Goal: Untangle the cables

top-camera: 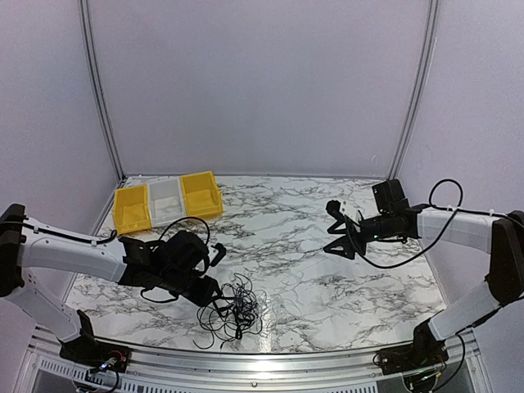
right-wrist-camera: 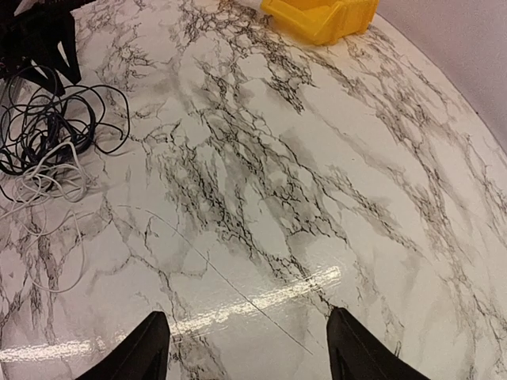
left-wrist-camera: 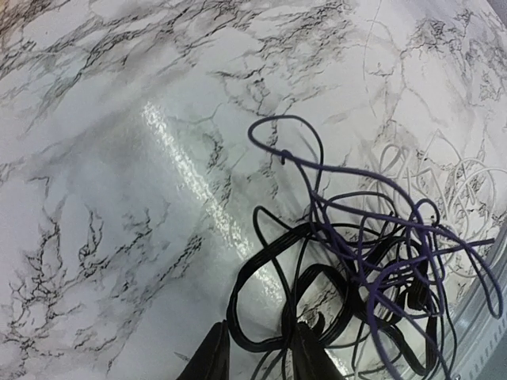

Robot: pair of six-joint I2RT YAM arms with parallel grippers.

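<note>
left hand (left-wrist-camera: 261, 344) half-closed astride cables (top-camera: 236, 307), grip unclear; right hand (right-wrist-camera: 247, 321) wide open, empty

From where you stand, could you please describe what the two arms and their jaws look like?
The left arm and right arm match: white, rounded link shells with black joints and black wrist housings. A thick black cable loops beside the right arm's shell. Each arm ends in two black, tapering jaws.

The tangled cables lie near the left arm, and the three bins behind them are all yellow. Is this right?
Not quite: in the top external view the middle bin is white, between two yellow bins. The tangled cables do lie near the left arm.
</note>
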